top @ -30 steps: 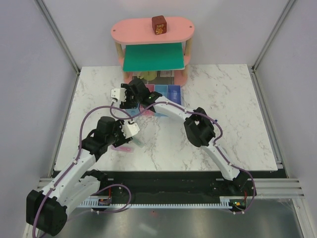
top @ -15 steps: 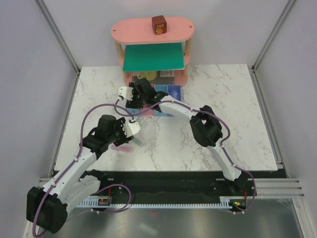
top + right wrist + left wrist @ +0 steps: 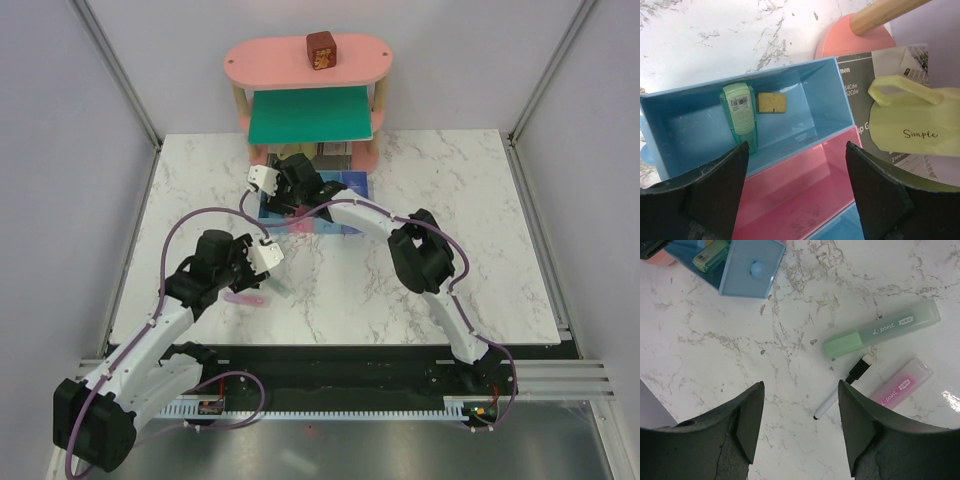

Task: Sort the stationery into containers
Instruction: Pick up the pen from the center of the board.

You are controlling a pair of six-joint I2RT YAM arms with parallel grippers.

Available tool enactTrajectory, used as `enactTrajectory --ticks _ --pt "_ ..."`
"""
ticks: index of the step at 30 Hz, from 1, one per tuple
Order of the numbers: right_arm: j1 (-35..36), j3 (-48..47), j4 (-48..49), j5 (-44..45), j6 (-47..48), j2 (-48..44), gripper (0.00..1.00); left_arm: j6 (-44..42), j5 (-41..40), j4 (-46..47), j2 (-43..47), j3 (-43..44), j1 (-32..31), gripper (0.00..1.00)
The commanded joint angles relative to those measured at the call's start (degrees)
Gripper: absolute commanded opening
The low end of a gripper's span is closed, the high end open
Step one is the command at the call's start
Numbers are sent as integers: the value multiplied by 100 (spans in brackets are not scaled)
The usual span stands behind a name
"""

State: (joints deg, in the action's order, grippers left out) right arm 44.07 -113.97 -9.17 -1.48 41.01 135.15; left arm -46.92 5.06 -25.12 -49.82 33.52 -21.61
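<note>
My left gripper (image 3: 800, 407) is open and empty, low over the marble. Just beyond its fingertips lie a mint-green marker (image 3: 882, 330), a thin white pen with a black cap (image 3: 840, 392) and a pink flat marker (image 3: 900, 385). In the top view the left gripper (image 3: 268, 262) is beside the pink marker (image 3: 247, 299). My right gripper (image 3: 796, 150) is open and empty above the joined bins (image 3: 318, 205). The light blue bin (image 3: 690, 125) holds a mint-green marker (image 3: 742, 120) and a tiny yellow cube (image 3: 771, 102). The pink bin (image 3: 805, 195) has nothing in it.
The pink and green shelf unit (image 3: 305, 95) stands right behind the bins, with a dark red cube (image 3: 321, 50) on top. A lime-green cup (image 3: 920, 120) lies on a grey box under the shelf, next to a wooden leg (image 3: 880, 12).
My right gripper has moved right and farther back, from beside the bins to over them. The left arm has barely moved.
</note>
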Motion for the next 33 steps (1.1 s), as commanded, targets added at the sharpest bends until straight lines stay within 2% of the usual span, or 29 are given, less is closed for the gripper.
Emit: enactTrajectory --ticks 1,4,5,7,11,16,22,26,30,33 --pt "-74 -116 -191 112 -462 -594 86 165 83 113 -1 269 7 68" --pt "-127 -432 -374 357 -700 -990 88 -10 328 227 -132 156 7 68" --pt "-197 -520 -471 393 -752 -1226 97 -89 529 253 -176 129 7 68" --pt "-276 -460 -725 438 -919 -1699 98 -369 785 263 -308 103 7 68" --pt "-644 539 -1218 341 -859 -2615 98 -757 1365 306 -773 93 -19 69" --pt "-1049 1754 -1824 306 -516 -3800 98 -1100 1305 306 -1432 321 -98 68" --pt "-1454 3194 -1939 420 -349 -4856 98 -1241 1366 324 -2259 743 -142 68" --pt "-1516 3654 -2062 534 -252 -5288 98 -1636 1542 324 -2602 849 -168 69" --pt "-1560 3689 -2255 604 -261 -5429 98 -2363 1665 193 -2831 867 -195 69" --pt "-1586 3681 -2335 640 -243 -5482 98 -2602 1726 34 -2831 884 -204 70"
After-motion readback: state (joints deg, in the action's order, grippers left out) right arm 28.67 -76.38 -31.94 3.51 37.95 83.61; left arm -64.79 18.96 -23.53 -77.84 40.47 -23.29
